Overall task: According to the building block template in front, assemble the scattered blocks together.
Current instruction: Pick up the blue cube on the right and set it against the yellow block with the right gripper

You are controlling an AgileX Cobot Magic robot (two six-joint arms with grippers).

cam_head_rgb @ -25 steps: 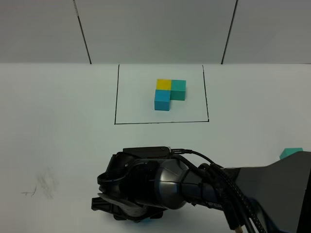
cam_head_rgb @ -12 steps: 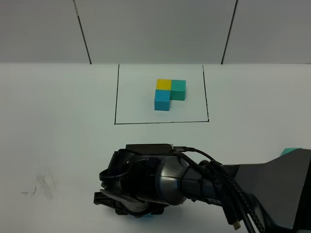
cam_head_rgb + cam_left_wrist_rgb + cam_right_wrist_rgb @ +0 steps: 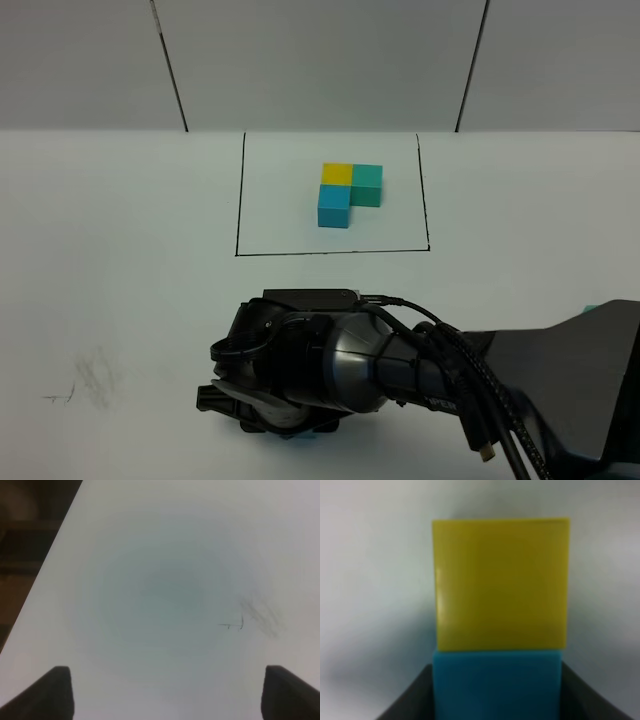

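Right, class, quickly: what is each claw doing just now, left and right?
Left claw: open, holding nothing.
Right claw: closed on the sky-blue cube.

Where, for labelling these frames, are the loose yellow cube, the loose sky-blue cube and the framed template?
yellow cube [image 3: 500, 585]: right wrist view, centre of its face.
sky-blue cube [image 3: 497, 685]: right wrist view, centre of its face.
building block template [image 3: 338, 196]: exterior high view, top of its blue cube.

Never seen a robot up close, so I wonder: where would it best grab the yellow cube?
By the two free side faces, coming straight down from above. The yellow cube sits flat on the table, and one face butts against the blue cube, which the right hand grips, so only the sides flanking that joint give a clear opposed pair.
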